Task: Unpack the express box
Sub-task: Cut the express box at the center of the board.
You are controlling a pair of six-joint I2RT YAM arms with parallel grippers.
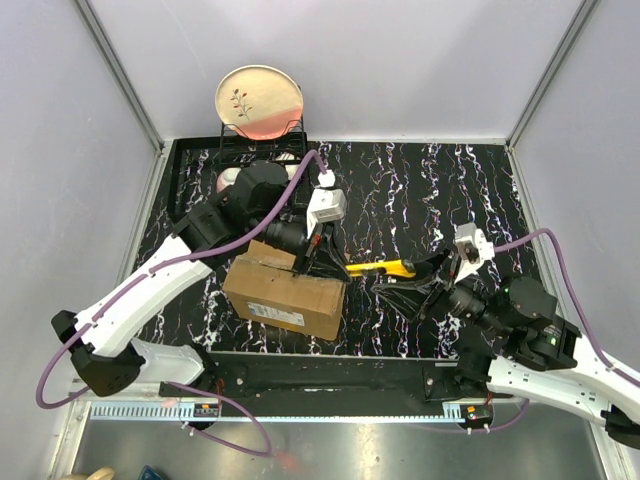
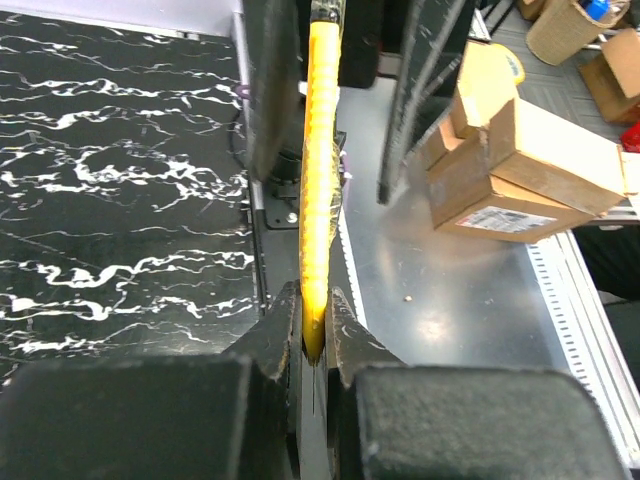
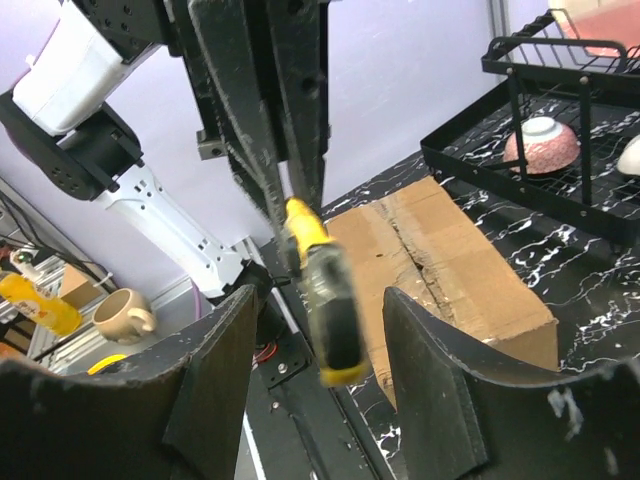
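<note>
The express box point(image 1: 285, 290) is a brown carton lying near the table's front edge, flaps down; its top seam looks ragged in the right wrist view point(image 3: 440, 260). My left gripper point(image 1: 325, 262), just above the box's right end, is shut on one end of a yellow utility knife point(image 1: 385, 267); the left wrist view shows the jaws point(image 2: 316, 300) pinching the knife point(image 2: 320, 150). My right gripper point(image 1: 418, 285) is open, with its fingers on either side of the knife's black-and-yellow handle point(image 3: 330, 320), not touching it.
A black dish rack point(image 1: 245, 165) stands at the back left with a patterned plate point(image 1: 259, 100) and bowls point(image 3: 540, 145). Other cardboard boxes point(image 2: 520, 160) and a mug point(image 3: 125, 315) lie beyond the table's near edge.
</note>
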